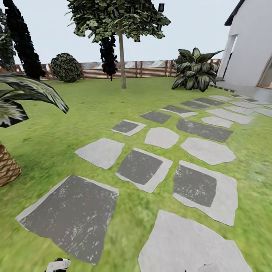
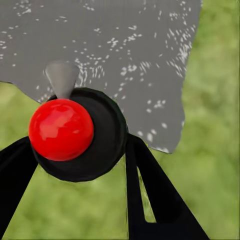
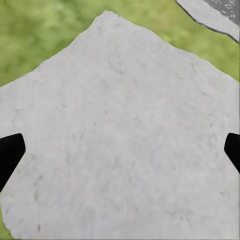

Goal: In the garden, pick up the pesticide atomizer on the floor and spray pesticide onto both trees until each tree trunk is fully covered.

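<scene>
Held between the black fingers (image 2: 150, 190) of my left gripper (image 2: 80, 167) is the pesticide atomizer (image 2: 75, 132), with a red ball top, a black round body and a grey nozzle; the gripper is shut on it above grass and a dark paving stone. A bit of that gripper (image 1: 58, 265) shows at the head view's bottom edge. My right gripper (image 3: 120, 152) hangs open over a pale paving stone (image 3: 120, 125), nothing between its fingers. Far across the garden lawn (image 1: 75, 121) stands a tree (image 1: 119, 17) with a straight bare trunk (image 1: 122, 62).
Grey stepping stones (image 1: 139, 166) run from my feet toward the white house (image 1: 249, 45) at right. A scaly palm stump (image 1: 7, 166) with fronds stands close on the left. The slat fence (image 1: 151, 69), a round bush (image 1: 66, 67), dark column trees (image 1: 22, 37) and a leafy plant (image 1: 194, 70) line the back.
</scene>
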